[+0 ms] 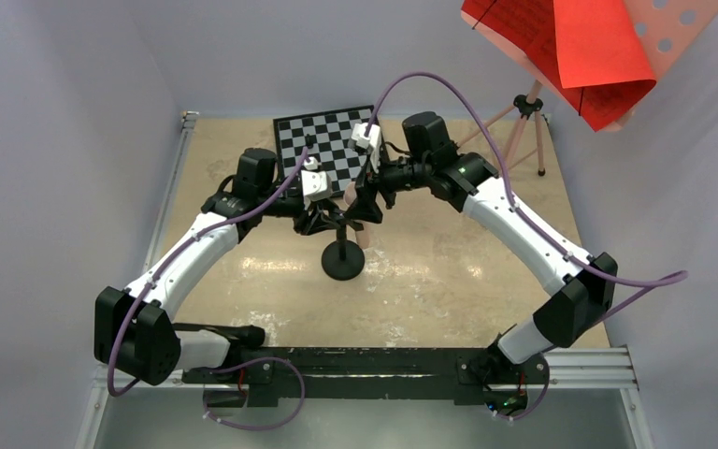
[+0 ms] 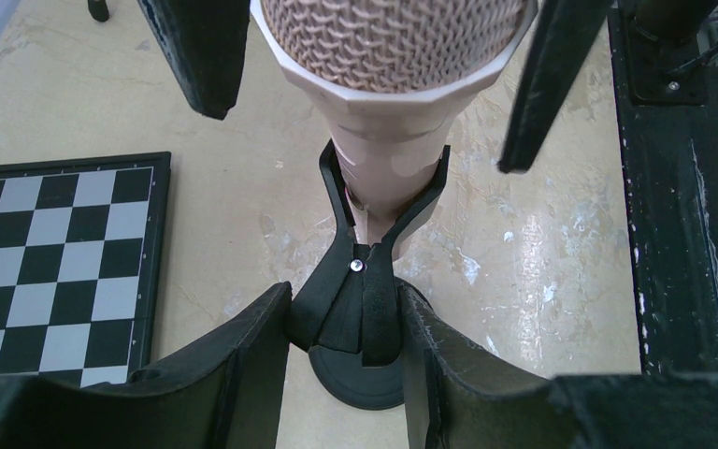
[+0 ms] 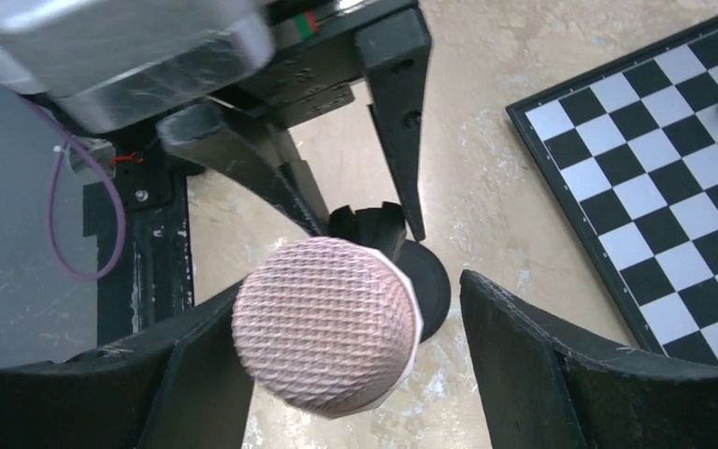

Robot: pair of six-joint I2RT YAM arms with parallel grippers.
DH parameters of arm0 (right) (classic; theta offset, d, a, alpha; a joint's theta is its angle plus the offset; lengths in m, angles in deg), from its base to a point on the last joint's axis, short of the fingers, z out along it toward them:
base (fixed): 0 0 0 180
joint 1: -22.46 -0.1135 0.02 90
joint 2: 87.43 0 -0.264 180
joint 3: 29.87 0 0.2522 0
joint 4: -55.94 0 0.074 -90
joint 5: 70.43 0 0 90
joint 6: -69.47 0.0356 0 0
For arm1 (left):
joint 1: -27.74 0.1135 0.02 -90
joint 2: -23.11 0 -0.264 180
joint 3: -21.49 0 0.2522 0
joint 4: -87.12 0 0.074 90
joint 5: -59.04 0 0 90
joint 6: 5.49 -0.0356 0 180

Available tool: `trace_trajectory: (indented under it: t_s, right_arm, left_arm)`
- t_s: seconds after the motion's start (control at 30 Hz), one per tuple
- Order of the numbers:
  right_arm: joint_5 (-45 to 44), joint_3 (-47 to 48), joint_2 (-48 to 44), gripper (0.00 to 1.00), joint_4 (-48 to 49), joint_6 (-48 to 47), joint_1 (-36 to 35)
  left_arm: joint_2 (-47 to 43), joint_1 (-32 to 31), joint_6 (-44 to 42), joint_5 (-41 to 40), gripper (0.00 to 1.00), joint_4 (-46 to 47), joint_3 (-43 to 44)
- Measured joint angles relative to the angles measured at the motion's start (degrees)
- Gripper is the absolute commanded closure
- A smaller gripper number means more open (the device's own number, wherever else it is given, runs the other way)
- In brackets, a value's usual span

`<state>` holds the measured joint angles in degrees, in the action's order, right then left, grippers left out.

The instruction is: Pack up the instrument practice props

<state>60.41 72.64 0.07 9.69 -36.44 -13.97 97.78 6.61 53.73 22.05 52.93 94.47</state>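
left fingers (image 2: 243, 374), matte black, are clamped on the forked clip of the black round-base peg stand (image 2: 360, 385). the peach tube with a woven mesh dome (image 3: 323, 323) sits in that clip, near mid-table. right fingers (image 3: 542, 365) stand parted around the dome, one close against it, gripping nothing. beneath lies a mottled beige table (image 3: 486, 168); nearby, a glossy black-and-white chessboard (image 3: 673, 187).

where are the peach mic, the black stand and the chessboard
peach mic (image 3: 323, 323), right wrist view, on its mesh head
black stand (image 1: 343, 263), top view, on its round base
chessboard (image 2: 56, 262), left wrist view, on a middle square
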Motion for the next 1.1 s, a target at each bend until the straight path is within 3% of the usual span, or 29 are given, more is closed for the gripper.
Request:
trace_trajectory:
  t_s: [0.13, 0.37, 0.63, 1.1]
  right_arm:
    - [-1.22, -0.07, 1.22, 0.36, 0.35, 0.72, 0.0]
    - [-0.37, -0.22, 1.14, 1.0, 0.28, 0.17, -0.48]
    - [-2.75, -2.56, -4.24, 1.0, -5.79, -5.35, 0.79]
    - [-8.9, -4.83, -17.44, 1.0, -20.59, -13.64, 13.18]
  left_arm:
    - [0.0, 0.0, 0.13, -0.15, 1.0, 0.02, 0.0]
    - [0.0, -0.02, 0.22, -0.35, 1.0, 0.07, 0.0]
    - [-0.11, -0.42, -0.35, -0.28, 1.0, -0.15, 0.0]
    - [-0.55, -0.74, -0.22, -0.09, 1.0, -0.83, -0.39]
